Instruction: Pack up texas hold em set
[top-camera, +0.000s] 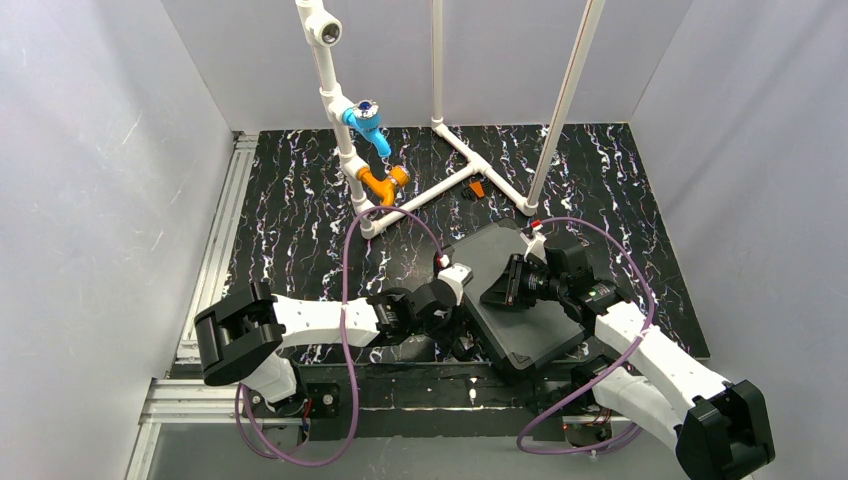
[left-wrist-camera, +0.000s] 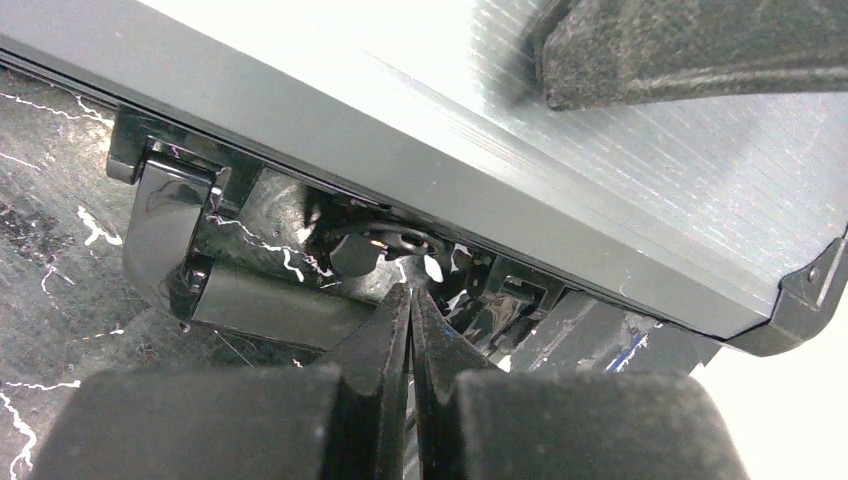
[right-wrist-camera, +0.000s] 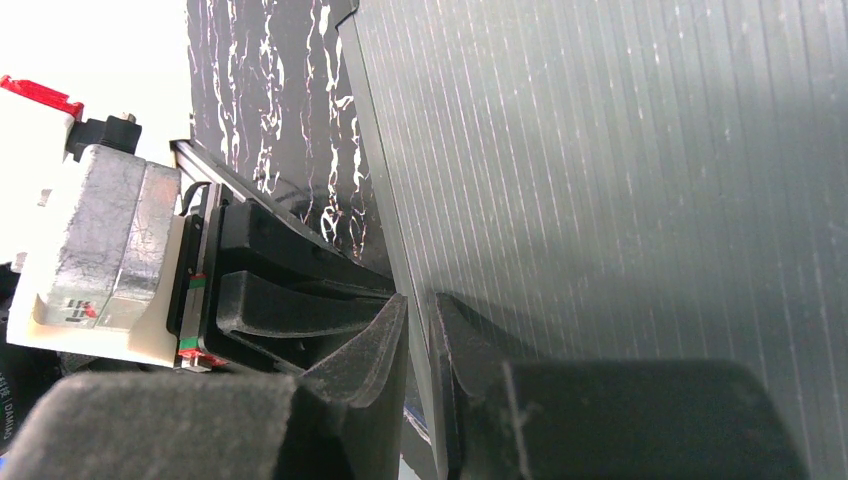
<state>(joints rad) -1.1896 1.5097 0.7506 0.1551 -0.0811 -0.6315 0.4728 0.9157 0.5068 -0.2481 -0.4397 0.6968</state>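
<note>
The black hard case lies flat at the middle right of the table with its ribbed lid down. The chips and cards are hidden. My right gripper is shut on the lid's left edge; in the right wrist view the thin lid edge runs between my fingertips. My left gripper is shut and empty. Its tips sit against the case's side under the lid rim, beside a black latch and the handle.
The white pipe frame with blue and orange fittings stands at the back. A small orange piece lies by its base. Grey walls close in both sides. A purple cable loops over the left arm.
</note>
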